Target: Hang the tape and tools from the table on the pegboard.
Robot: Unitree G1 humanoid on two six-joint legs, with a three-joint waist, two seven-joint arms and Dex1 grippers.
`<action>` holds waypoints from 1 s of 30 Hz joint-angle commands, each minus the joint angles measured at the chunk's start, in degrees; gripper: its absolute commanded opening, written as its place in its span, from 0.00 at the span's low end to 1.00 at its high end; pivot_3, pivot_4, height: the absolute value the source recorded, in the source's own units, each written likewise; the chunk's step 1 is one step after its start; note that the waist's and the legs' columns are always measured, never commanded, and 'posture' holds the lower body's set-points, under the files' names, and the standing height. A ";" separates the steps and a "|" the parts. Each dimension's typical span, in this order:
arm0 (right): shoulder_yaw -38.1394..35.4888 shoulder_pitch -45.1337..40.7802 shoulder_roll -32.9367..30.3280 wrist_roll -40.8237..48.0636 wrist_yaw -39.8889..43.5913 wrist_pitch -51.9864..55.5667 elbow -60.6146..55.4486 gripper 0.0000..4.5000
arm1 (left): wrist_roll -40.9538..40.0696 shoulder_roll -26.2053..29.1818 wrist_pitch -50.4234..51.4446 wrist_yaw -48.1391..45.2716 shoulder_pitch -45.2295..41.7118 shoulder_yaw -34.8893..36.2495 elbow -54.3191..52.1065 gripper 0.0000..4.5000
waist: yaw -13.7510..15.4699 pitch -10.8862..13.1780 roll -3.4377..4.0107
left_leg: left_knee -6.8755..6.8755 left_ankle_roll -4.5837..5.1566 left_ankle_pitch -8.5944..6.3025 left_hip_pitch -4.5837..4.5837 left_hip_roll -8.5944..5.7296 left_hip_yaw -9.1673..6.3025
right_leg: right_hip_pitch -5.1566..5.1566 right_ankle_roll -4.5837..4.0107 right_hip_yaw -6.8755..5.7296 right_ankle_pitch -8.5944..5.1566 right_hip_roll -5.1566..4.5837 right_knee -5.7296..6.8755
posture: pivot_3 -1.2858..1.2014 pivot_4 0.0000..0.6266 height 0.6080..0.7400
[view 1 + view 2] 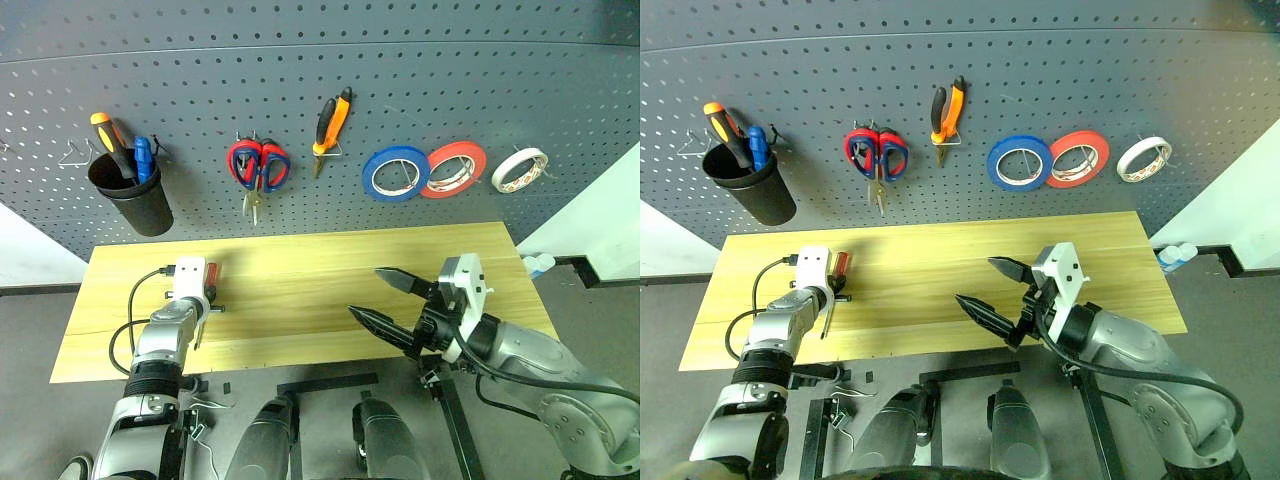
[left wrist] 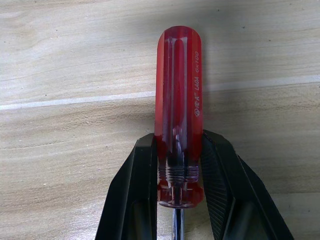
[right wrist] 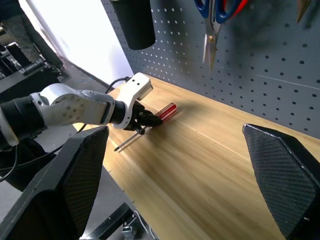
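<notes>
a: looking at the pegboard [image 1: 300,60], how much is already hung?

b: most of it, i'd judge. the pliers [image 1: 331,122] with orange-and-black handles hang near the middle of the board, and the whitish tape [image 1: 519,169] hangs at the far right, just beside the red roll [image 1: 456,168] and the blue roll [image 1: 395,173]. red-handled scissors [image 1: 259,165] hang left of the pliers, with a darker pair seeming to sit behind them, though i can't tell that for sure.

a: and what's left?

b: the red-handled screwdriver [image 2: 178,115]. it lies low over the left part of the table [image 1: 300,280], about midway from front to back, its handle pointing toward the board.

a: is anything holding it?

b: yes. the left gripper [image 2: 179,175] is clenched on the handle near the collar, one black finger on each side, the shaft running back between them. whether the tool rests on the wood or is just off it, i can't say.

a: the other arm?

b: the right gripper [image 1: 385,296] hovers over the right half of the table with its fingers spread wide and nothing between them, well apart from the screwdriver.

a: so where would it go?

b: likely the black cup [image 1: 130,195] at the far left, which holds the orange and blue screwdrivers, or a free hook. that's the last step, as far as i can see.
</notes>
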 commanded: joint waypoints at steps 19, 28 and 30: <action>-3.14 0.81 -0.98 0.03 4.39 -0.73 1.14 1.00 | 2.69 1.69 -7.51 -8.07 11.52 -9.47 -30.42 0.19 | 0.07 -0.02 0.03 | 0.01 0.00 0.00 0.00 0.00 0.00 | 0.01 -0.01 0.01 0.00 -0.01 0.01 | 0.48 0.37 0.81; -3.16 0.58 -0.95 -0.99 5.29 -1.09 2.55 1.00 | 1.18 1.65 -14.83 -13.13 11.67 -11.18 -36.64 0.19 | 0.07 -0.02 0.04 | 0.01 0.00 0.00 0.00 0.00 0.01 | 0.01 -0.01 0.00 0.00 -0.01 0.01 | 0.48 0.36 0.81; -3.35 0.59 -0.99 -1.06 5.53 -1.14 2.69 1.00 | 1.00 1.71 -17.43 -14.23 12.60 -11.23 -37.98 0.19 | 0.08 -0.03 0.05 | 0.01 0.00 0.00 0.00 0.00 0.02 | 0.01 -0.01 0.00 0.00 -0.01 0.00 | 0.48 0.36 0.81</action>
